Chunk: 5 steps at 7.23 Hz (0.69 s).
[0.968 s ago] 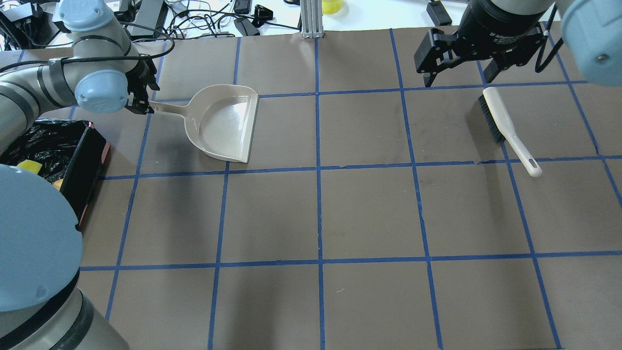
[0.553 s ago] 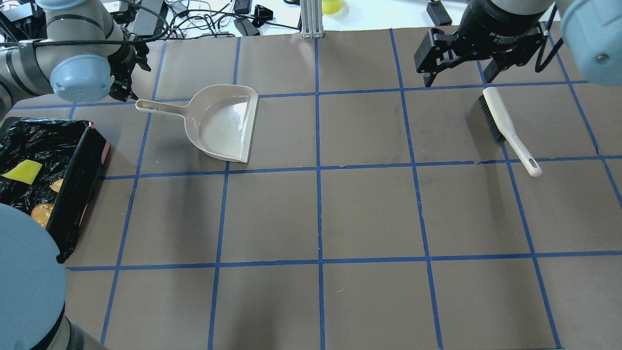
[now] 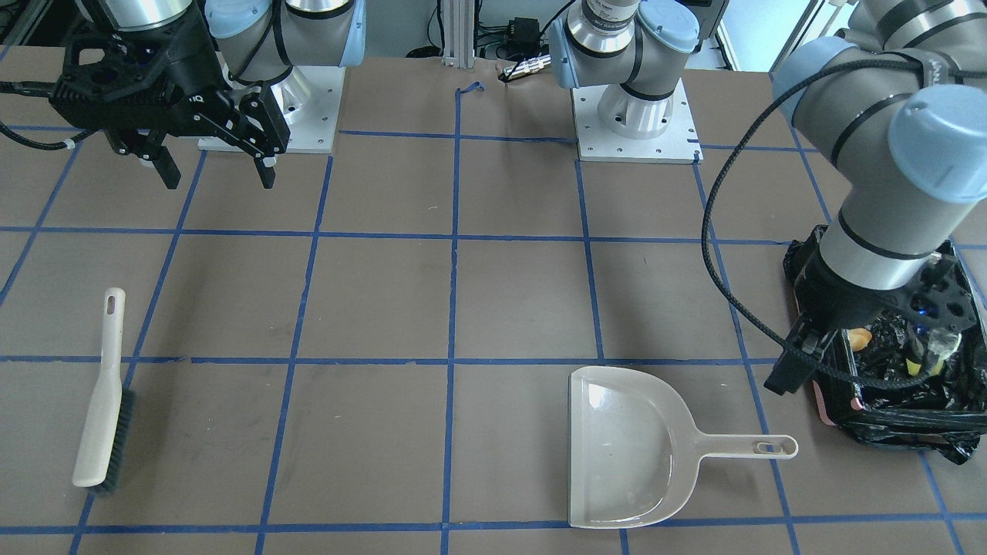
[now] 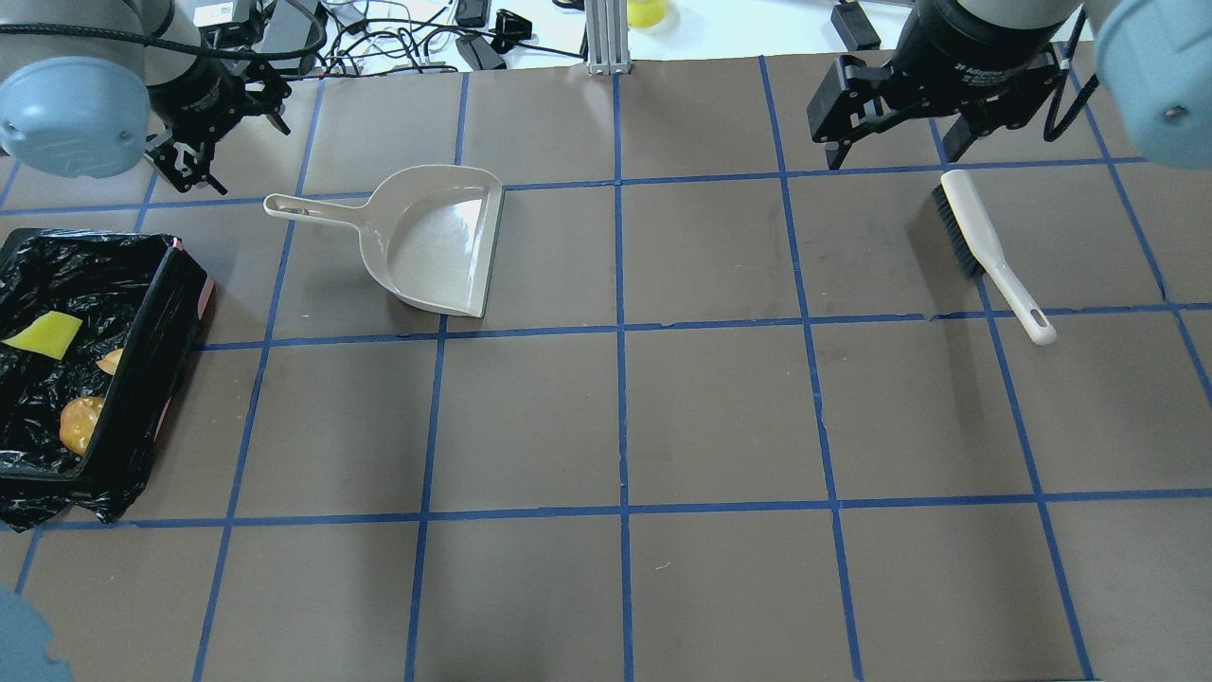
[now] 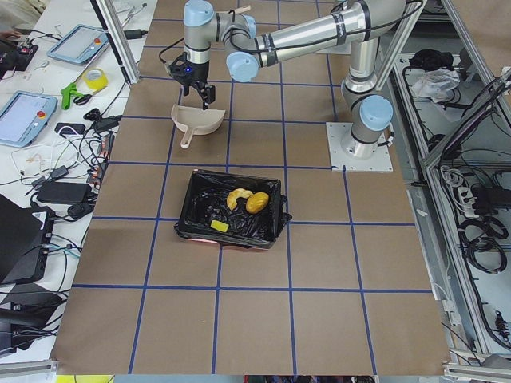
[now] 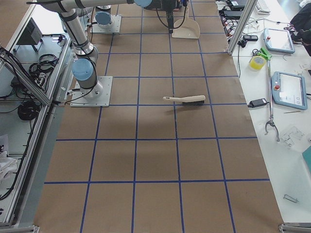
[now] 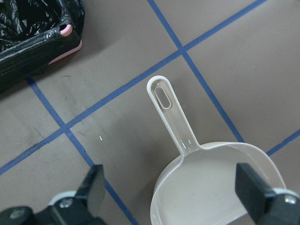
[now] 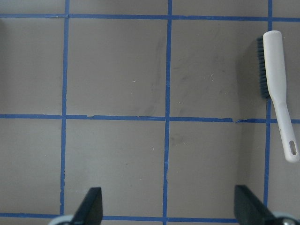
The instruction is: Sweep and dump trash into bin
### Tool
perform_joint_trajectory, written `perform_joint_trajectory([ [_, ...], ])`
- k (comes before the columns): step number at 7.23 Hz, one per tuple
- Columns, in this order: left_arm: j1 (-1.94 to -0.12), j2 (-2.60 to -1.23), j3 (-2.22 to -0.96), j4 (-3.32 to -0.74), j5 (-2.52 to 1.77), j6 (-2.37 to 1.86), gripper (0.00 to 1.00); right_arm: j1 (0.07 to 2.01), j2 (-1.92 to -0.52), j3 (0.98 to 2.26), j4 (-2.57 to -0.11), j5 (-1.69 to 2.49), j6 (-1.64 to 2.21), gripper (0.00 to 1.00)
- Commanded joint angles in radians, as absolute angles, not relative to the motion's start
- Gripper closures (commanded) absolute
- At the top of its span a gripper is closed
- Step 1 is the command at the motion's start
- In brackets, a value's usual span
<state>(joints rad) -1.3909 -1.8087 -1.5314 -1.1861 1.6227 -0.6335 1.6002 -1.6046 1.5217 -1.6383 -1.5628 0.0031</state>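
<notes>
The bin [image 4: 142, 379], lined with black plastic, stands at the table's left edge. In it lie the yellow sponge [image 4: 43, 333], the croissant [image 4: 112, 360] and the golden bread piece [image 4: 78, 421]; all three also show in the exterior left view [image 5: 243, 203]. The beige dustpan [image 4: 436, 246] lies empty on the table, handle pointing left. My left gripper [image 4: 232, 142] is open and empty, raised above and beyond the handle end [image 7: 161, 96]. My right gripper [image 4: 895, 152] is open and empty, just beyond the brush [image 4: 985, 246], which lies flat.
Blue tape lines grid the brown table [image 4: 625, 417]. Cables and small devices lie past the far edge [image 4: 398, 43]. An aluminium post [image 4: 606, 38] stands at the far middle. The bin's pink corner [image 7: 70, 40] is near the dustpan handle.
My left gripper has come off the dustpan handle and drawn back up and to the far left, uncovering the bin. The dustpan, brush and right arm have stayed put.
</notes>
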Motion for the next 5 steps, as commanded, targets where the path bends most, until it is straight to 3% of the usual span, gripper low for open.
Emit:
perform_joint_trajectory([
  [1, -1.449, -1.755, -1.546, -1.224, 1.600, -0.368, 0.00, 1.601, -1.605, 1.522, -1.638, -1.562, 0.003, 0.00],
  [5, -1.569, -1.668, -1.597, -1.318, 1.669, -0.278, 0.00, 1.600, -1.605, 1.522, -1.637, -1.563, 0.003, 0.00],
])
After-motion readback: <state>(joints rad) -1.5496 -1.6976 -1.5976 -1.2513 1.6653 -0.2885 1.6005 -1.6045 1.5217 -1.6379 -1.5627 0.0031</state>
